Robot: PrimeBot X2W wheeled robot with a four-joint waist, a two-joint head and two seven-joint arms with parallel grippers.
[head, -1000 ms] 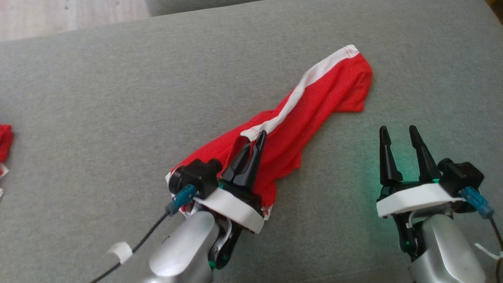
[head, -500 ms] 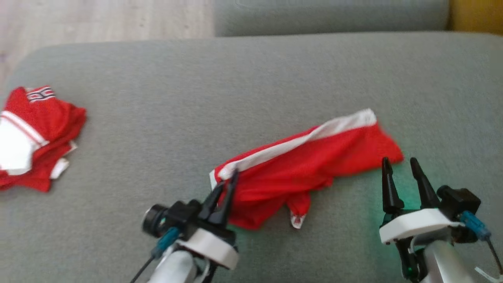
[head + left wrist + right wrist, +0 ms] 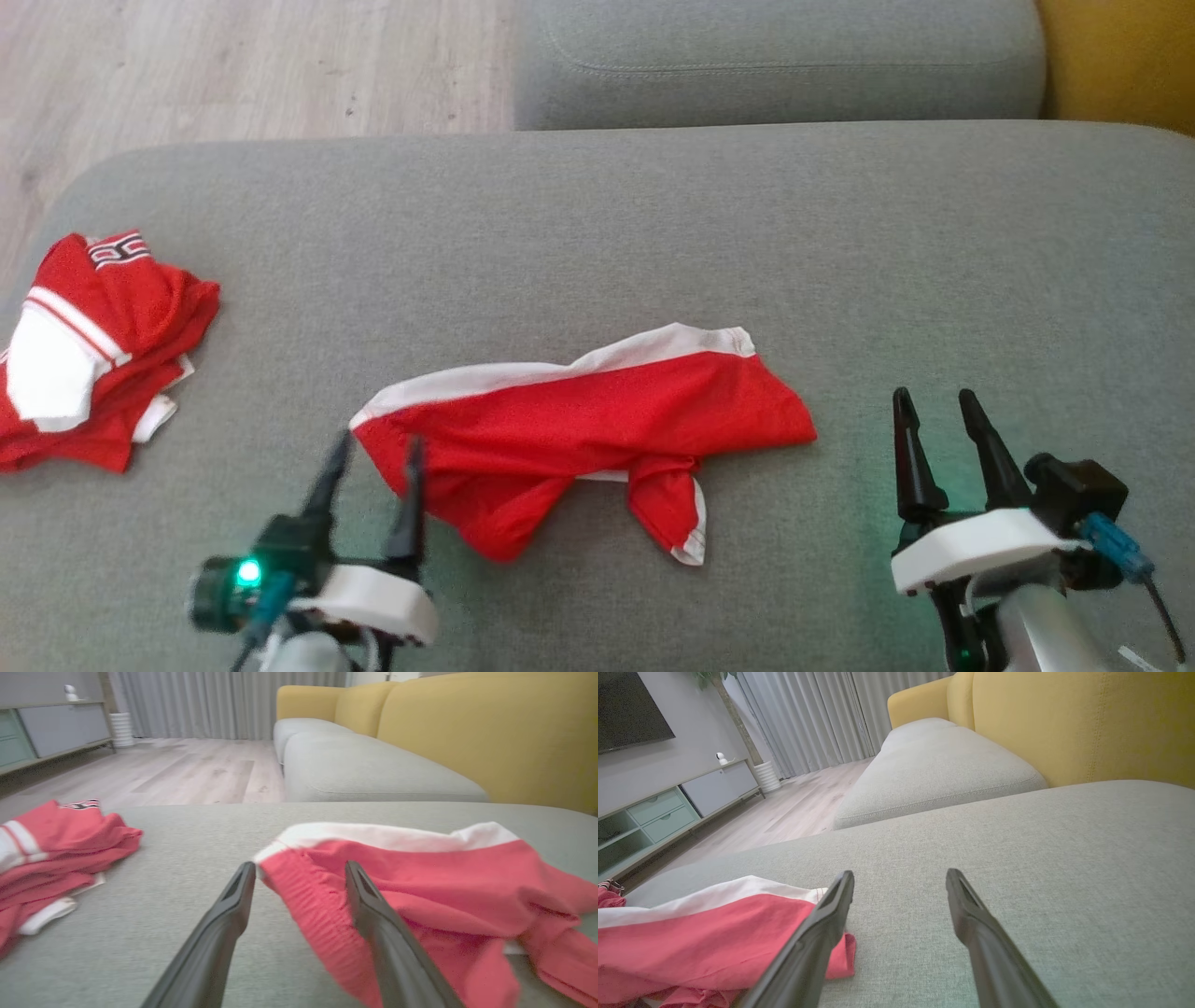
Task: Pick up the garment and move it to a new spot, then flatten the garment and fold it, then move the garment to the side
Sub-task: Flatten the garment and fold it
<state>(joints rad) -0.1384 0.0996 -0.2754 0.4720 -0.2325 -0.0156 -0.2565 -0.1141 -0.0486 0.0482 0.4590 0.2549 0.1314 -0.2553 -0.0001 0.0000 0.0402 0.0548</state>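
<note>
The garment [image 3: 579, 420] is a pair of red shorts with a white side stripe, lying crumpled on the grey sofa cushion [image 3: 597, 233]. My left gripper [image 3: 377, 443] stands open at its left end. In the left wrist view the garment [image 3: 420, 877] has its waistband corner between the left gripper [image 3: 300, 865] fingers, and the right finger lies over the cloth. My right gripper [image 3: 934, 399] is open, with nothing in it, just right of the garment. In the right wrist view the garment [image 3: 714, 933] lies left of the right gripper [image 3: 901, 873].
A pile of red and white clothes [image 3: 84, 364] lies at the cushion's left edge, also in the left wrist view [image 3: 56, 844]. Behind are a second grey cushion [image 3: 775, 65], a yellow backrest [image 3: 1120, 56] and wooden floor [image 3: 233, 65].
My left gripper was shut on the garment and has opened, letting it go. The garment now lies lengthwise on the cushion. The head camera has shifted, bringing the clothes pile into view.
</note>
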